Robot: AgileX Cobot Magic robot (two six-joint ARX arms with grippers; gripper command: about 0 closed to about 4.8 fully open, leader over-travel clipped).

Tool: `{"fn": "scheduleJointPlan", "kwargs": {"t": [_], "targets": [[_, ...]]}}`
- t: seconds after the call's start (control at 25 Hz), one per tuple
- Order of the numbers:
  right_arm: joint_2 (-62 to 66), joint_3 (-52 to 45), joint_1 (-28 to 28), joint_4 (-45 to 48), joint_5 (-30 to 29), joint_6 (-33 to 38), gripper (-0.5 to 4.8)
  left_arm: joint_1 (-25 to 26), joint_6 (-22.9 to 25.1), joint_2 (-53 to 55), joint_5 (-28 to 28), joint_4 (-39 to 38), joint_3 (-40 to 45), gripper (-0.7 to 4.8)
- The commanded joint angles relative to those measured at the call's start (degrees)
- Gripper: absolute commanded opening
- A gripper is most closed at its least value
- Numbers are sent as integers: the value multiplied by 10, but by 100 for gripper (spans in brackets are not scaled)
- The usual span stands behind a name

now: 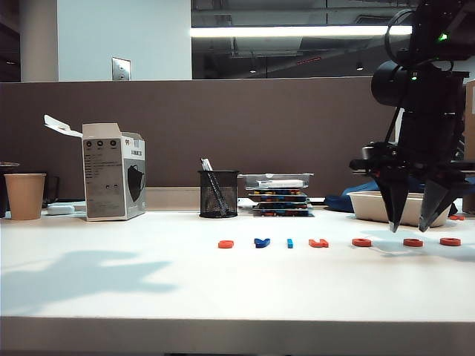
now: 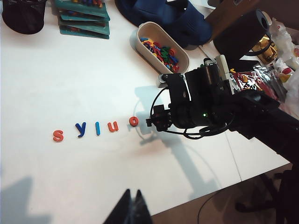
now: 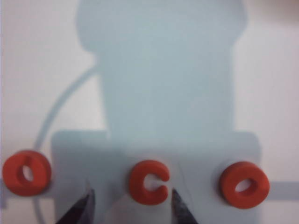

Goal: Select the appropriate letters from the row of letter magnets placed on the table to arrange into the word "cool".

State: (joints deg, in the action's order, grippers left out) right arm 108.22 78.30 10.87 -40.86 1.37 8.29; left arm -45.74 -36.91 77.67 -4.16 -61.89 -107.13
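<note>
A row of letter magnets lies on the white table (image 1: 148, 289): orange s (image 1: 225, 243), dark-blue y (image 1: 261, 242), light-blue l (image 1: 289, 242), orange u (image 1: 318, 242), then orange o (image 1: 361, 242), c (image 1: 413, 242) and o (image 1: 450, 241). My right gripper (image 1: 410, 225) hangs open, pointing down just above the c. In the right wrist view the c (image 3: 148, 182) lies just ahead of the open gripper (image 3: 132, 198), nearer one fingertip (image 3: 175, 198), with an o (image 3: 26, 172) and an o (image 3: 244, 184) on either side. My left gripper (image 2: 133, 198) is shut and empty, well away from the row.
Along the back stand a paper cup (image 1: 24, 195), a mask box (image 1: 113, 180), a mesh pen holder (image 1: 218, 193), a stack of trays (image 1: 279, 194) and a white tub of spare letters (image 2: 163, 46). The right arm (image 2: 201, 105) hides the row's far end in the left wrist view.
</note>
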Motion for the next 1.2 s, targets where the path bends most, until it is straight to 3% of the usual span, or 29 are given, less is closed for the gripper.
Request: {"fn": "scheduleJointPlan", "kwargs": {"t": [0.04,1.2], "targets": [[4,2,0,14,2,0,203,0,5,-2,-1,2,-2,-3],[34,2,-8,0,10,3,198,0,5,-2,-2,3,-2,-3]]}}
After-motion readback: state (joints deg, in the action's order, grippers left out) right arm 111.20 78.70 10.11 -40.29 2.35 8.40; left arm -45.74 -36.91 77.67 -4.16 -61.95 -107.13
